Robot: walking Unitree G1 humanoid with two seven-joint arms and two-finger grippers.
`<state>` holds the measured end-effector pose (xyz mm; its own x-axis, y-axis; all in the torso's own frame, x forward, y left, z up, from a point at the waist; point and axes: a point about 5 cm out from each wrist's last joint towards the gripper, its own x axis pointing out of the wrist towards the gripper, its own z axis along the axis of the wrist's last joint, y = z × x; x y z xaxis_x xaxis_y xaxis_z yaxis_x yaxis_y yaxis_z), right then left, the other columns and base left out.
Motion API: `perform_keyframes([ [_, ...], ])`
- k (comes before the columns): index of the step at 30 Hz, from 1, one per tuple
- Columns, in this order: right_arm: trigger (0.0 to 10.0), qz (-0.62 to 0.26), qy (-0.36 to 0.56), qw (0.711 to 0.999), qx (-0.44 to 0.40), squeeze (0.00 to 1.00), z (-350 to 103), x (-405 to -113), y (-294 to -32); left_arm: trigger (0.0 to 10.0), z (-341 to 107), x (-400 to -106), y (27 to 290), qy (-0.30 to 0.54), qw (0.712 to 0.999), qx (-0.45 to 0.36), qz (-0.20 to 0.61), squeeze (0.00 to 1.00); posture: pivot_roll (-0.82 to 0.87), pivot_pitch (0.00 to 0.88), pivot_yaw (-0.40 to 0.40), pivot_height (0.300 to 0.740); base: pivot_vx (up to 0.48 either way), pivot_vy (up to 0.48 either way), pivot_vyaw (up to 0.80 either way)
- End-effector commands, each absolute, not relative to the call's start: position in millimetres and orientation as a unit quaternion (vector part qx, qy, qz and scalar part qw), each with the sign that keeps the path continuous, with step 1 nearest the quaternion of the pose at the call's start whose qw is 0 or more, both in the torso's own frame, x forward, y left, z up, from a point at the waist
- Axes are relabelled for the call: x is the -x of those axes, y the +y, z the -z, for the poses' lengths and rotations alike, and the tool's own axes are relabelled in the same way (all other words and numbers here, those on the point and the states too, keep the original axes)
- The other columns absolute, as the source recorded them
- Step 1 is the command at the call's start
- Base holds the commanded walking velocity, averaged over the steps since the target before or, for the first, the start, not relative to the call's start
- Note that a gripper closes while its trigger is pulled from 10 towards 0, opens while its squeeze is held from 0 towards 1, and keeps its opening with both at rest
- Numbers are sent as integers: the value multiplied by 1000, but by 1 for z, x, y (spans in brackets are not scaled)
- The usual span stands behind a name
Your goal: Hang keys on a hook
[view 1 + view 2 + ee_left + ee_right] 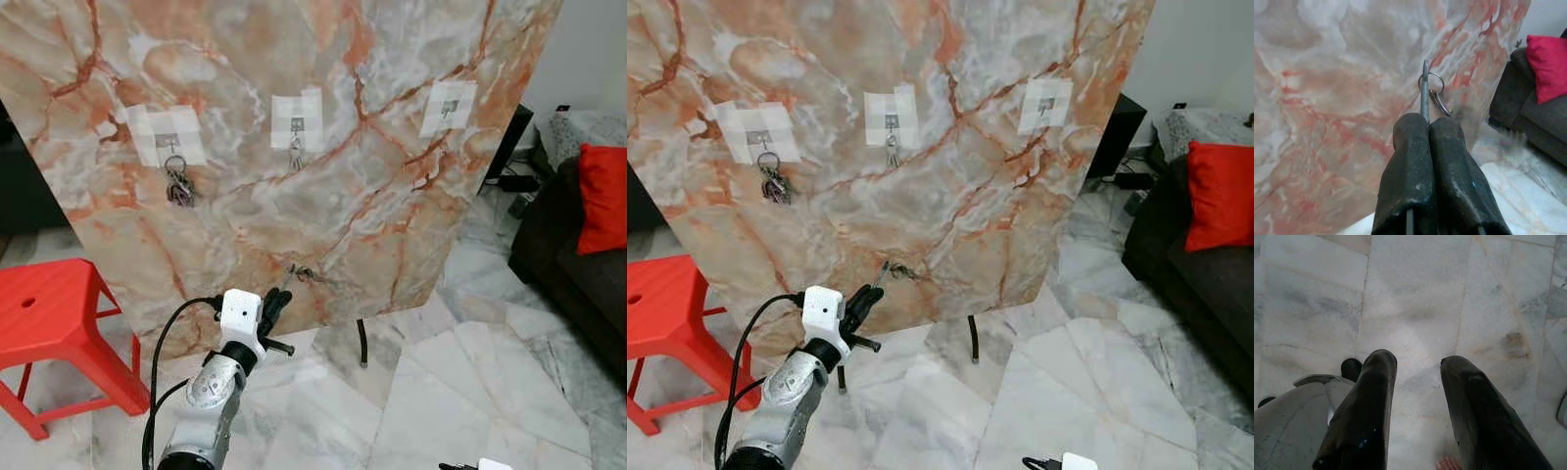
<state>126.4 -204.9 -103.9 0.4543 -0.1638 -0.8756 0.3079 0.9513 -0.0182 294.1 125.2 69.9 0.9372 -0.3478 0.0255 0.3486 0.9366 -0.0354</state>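
Note:
A marble board (323,196) stands upright with three hooks on white taped patches. A bunch of keys (178,184) hangs from the left hook (168,143). A small key (296,157) hangs from the middle hook (296,125), and the right hook (449,108) is bare. My left gripper (277,296) is raised before the board's lower middle, well below the hooks. It is shut on a key with rings (1424,90), whose tip and rings (300,272) stick out towards the board. My right gripper (1418,364) hangs open over the marble floor.
A red plastic stool (49,313) stands at the left, close to the board. A dark sofa (563,255) with a red cushion (602,196) is at the right. The board rests on thin black legs (361,343) on the tiled marble floor (470,392).

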Motion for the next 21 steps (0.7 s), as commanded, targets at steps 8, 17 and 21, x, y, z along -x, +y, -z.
perform_keyframes([
  [8, 10000, 138, 508, 848, -65, 0, 104, -125, -207, 10000, -74, -295, 122, -19, 982, 8, 188, 0, 0, 0, -74, 740, 0, -129, -766],
  [17, 10000, 137, 512, 846, -61, 0, 105, -123, -207, 10000, -74, -295, 120, -14, 981, 12, 191, 0, -3, 0, -67, 740, 0, -85, -763],
  [21, 10000, 139, 510, 846, -64, 0, 105, -123, -207, 10000, -74, -295, 120, -15, 981, 10, 195, 0, -5, 0, -64, 740, 0, 0, -189],
])
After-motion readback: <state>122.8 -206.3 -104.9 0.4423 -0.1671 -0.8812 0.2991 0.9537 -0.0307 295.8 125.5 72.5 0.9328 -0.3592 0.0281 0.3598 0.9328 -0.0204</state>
